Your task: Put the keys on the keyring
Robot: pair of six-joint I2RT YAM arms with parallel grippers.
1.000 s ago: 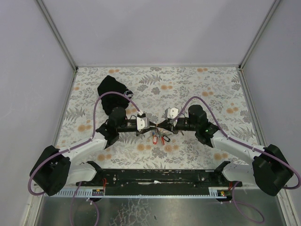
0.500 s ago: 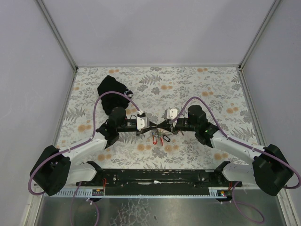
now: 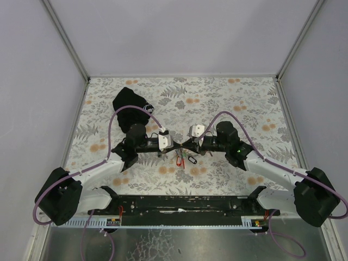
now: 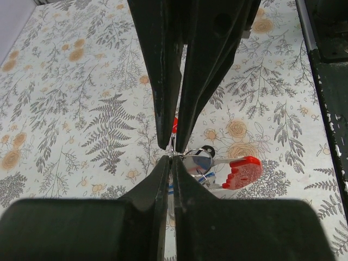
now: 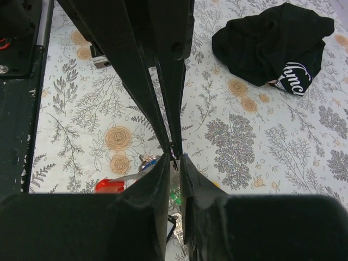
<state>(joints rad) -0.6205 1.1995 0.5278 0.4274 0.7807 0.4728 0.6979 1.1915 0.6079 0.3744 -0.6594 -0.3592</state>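
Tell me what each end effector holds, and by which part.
The left end effector pinches the keyring by its wire rim; right end effector: cannot tell.

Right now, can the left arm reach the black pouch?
Probably yes: the black pouch lies just beyond that arm, nothing between. But the left pincer is shut at the keys and must open first.

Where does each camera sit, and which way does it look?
Top external: above and behind, looking down at the table; both arms show, left gripper facing right gripper by the keys.
Left wrist: on the left arm, looking along its own fingers at the right gripper.
Right wrist: opposite, on the right arm; own fingers show, black pouch beyond.
Both wrist views share the red tag.
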